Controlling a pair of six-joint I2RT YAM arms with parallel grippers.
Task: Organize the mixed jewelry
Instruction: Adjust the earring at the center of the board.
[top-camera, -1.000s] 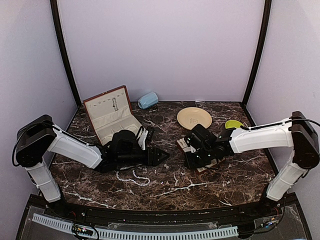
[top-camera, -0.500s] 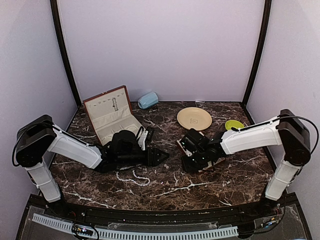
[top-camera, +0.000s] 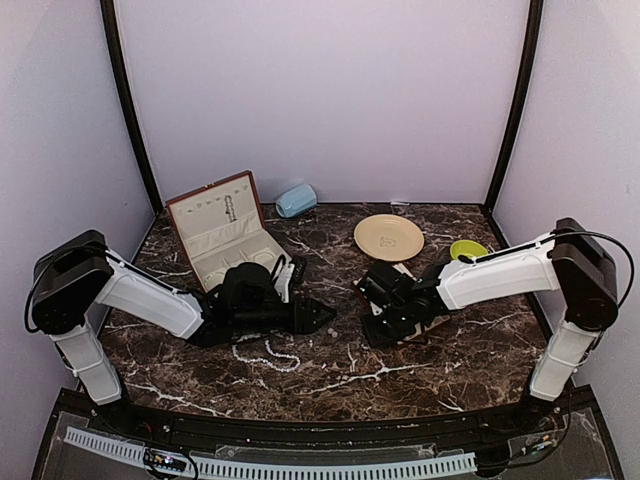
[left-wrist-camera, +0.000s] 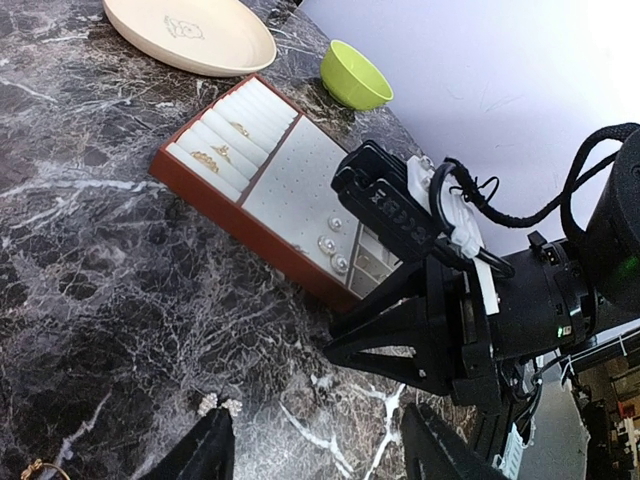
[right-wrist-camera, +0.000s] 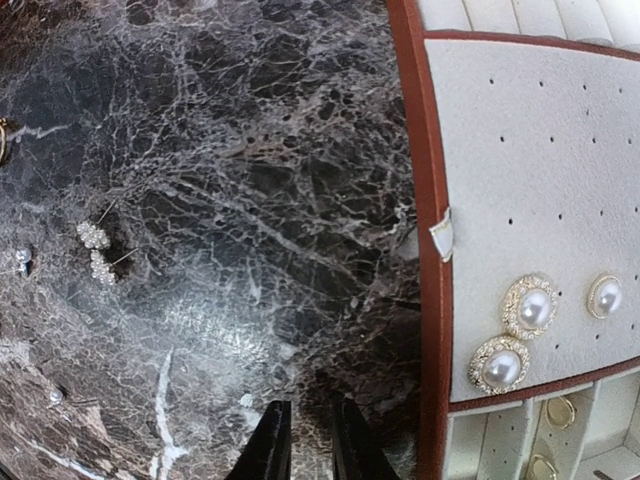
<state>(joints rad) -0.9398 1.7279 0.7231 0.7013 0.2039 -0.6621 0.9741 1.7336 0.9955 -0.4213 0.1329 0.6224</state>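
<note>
- Loose pieces on the marble table (right-wrist-camera: 250, 130):
  - The pearl strand (top-camera: 268, 352) lies curled just on the near side of the left arm.
  - A pair of small cluster earrings (right-wrist-camera: 95, 250) and a tiny stud (right-wrist-camera: 20, 258) sit between the two grippers.
  - A gold-coloured ring (left-wrist-camera: 35, 468) is at the edge of the left wrist view.
- Already filed in the slotted tray (right-wrist-camera: 432, 150): three pearl studs (right-wrist-camera: 530, 305) on the perforated pad and a few gold rings (left-wrist-camera: 215, 155) in the roll slots.
- What changed: a second ago the right gripper (right-wrist-camera: 308, 410) was a little higher. It has since come down toward the table and is now over bare marble just beside the tray's red-brown rim.
- Right jaws are down to a thin slit, not quite closed. I can't see anything in them.
- The left gripper (left-wrist-camera: 315, 415) hasn't moved in that second. Its jaws are wide apart and empty, low over the marble, with the cluster earrings just ahead of one finger.
- My read: the right arm is done at the tray and is coming down for the next piece. The cluster earrings are the closest candidate.
- Watch-out: both grippers now point at the same small patch of table and their tips are near each other. Only one of them should go in.
- The strand looks untouched, and the open jewelry box (top-camera: 215, 235) is well apart from it. I'd call the job partway done, with the small pieces going first.
</note>
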